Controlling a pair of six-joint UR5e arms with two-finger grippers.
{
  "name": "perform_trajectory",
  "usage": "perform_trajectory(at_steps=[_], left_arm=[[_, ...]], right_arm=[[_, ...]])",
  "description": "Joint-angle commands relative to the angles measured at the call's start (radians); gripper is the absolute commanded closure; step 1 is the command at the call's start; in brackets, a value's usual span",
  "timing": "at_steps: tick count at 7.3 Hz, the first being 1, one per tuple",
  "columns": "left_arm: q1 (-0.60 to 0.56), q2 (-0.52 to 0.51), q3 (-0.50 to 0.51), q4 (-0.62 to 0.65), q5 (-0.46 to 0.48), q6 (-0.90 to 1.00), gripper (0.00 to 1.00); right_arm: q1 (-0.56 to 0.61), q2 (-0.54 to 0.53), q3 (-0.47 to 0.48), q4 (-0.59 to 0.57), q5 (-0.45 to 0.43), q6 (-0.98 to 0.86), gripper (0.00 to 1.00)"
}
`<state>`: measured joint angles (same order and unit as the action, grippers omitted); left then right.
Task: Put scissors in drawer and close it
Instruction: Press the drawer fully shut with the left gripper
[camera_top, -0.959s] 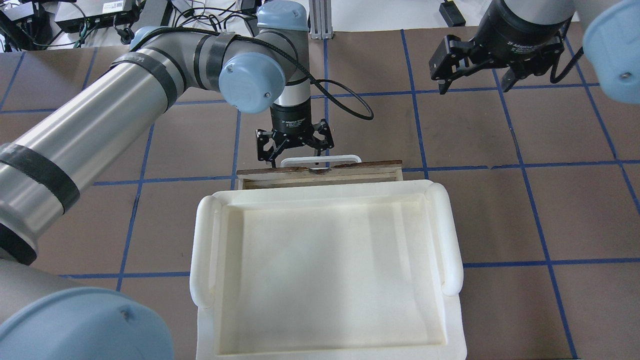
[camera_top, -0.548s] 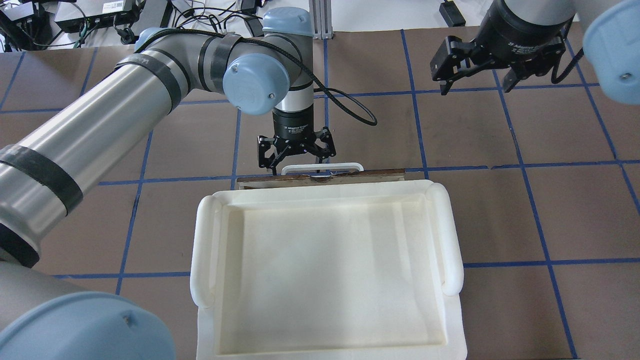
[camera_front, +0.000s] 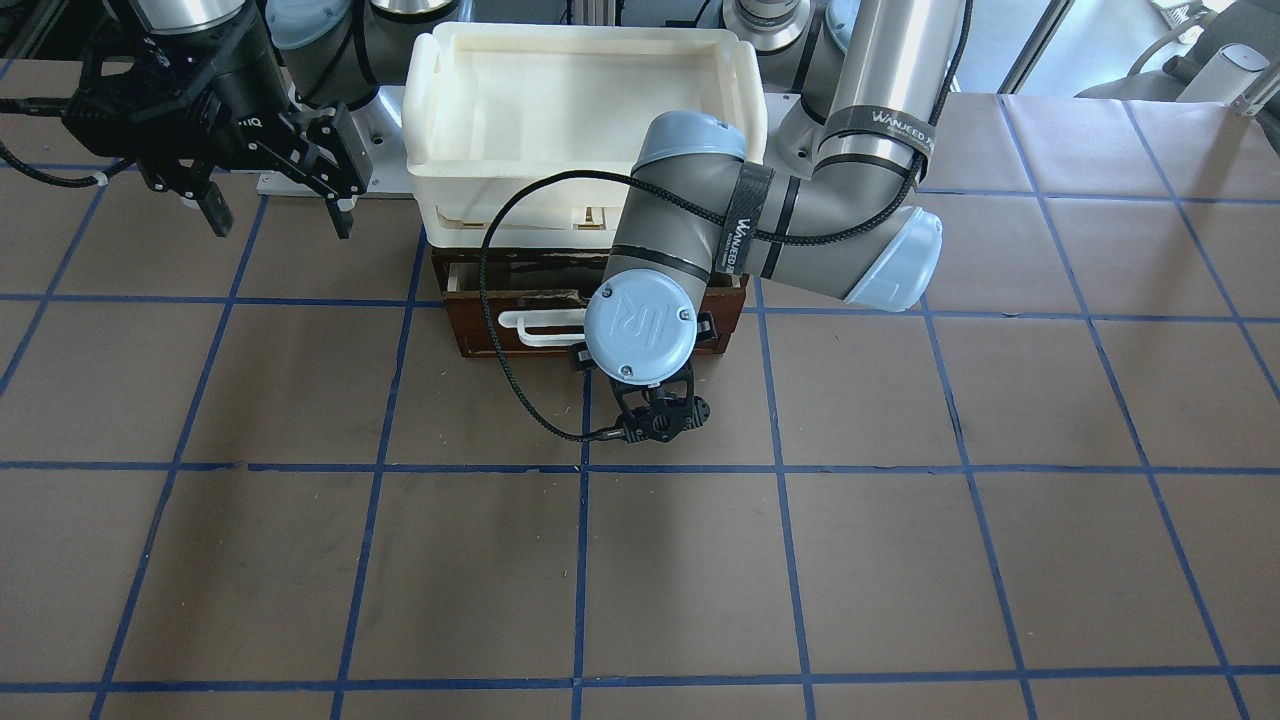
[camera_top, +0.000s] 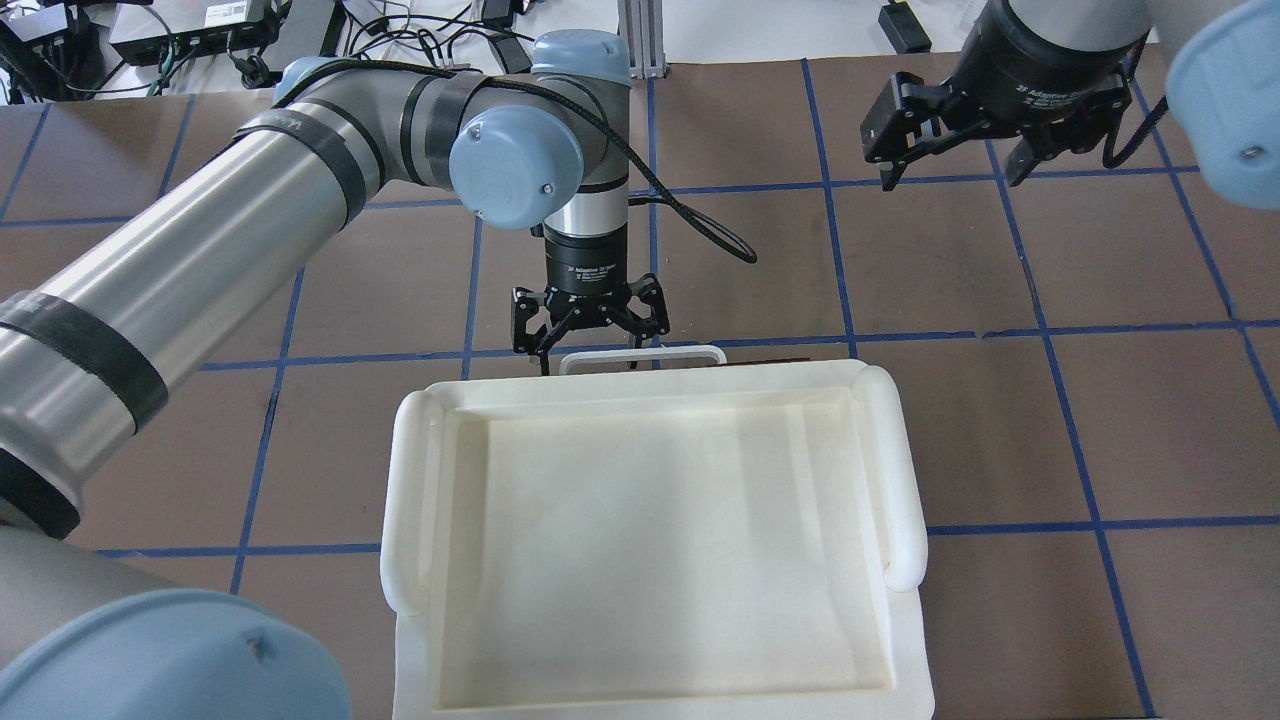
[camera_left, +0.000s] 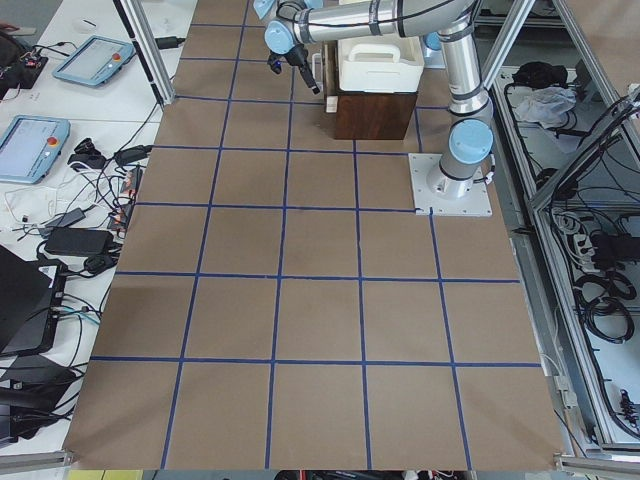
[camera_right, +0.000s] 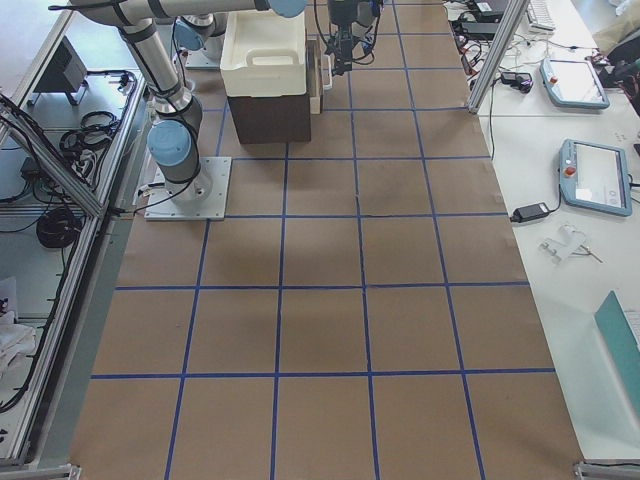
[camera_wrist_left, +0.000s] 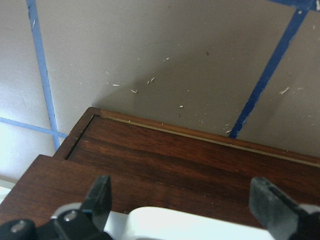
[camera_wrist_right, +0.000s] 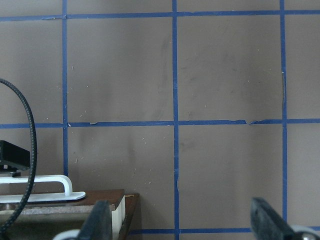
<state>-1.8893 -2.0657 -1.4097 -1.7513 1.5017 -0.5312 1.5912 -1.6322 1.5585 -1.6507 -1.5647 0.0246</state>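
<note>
Both grippers spread; left gripper (camera_top: 590, 340) at the handle (camera_top: 680, 351) of the drawer (camera_front: 480, 340); right gripper (camera_top: 950, 175) hovers well apart.

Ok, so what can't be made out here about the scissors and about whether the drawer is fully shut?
- Scissors: seen in no view. The tray stack covers the inside of the drawer in the overhead view.
- Drawer fully shut or not: in the front-facing view the left arm's wrist hides much of its front.
- Left gripper touching the handle or not: the left wrist view's bottom edge cuts its fingers off, and it is too small in the side views.
</note>
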Motion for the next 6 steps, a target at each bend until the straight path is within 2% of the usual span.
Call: perform_trajectory(at_steps=[1, 6], left_arm=[[-0.008, 0.007, 0.000, -0.033, -0.001, -0.001, 0.00], [-0.010, 0.015, -0.005, -0.065, -0.005, -0.003, 0.00]], right_arm=[[0.000, 0.000, 0.000, 0.003, 0.000, 0.000, 0.00], [0.000, 0.000, 0.002, 0.006, 0.000, -0.003, 0.00]])
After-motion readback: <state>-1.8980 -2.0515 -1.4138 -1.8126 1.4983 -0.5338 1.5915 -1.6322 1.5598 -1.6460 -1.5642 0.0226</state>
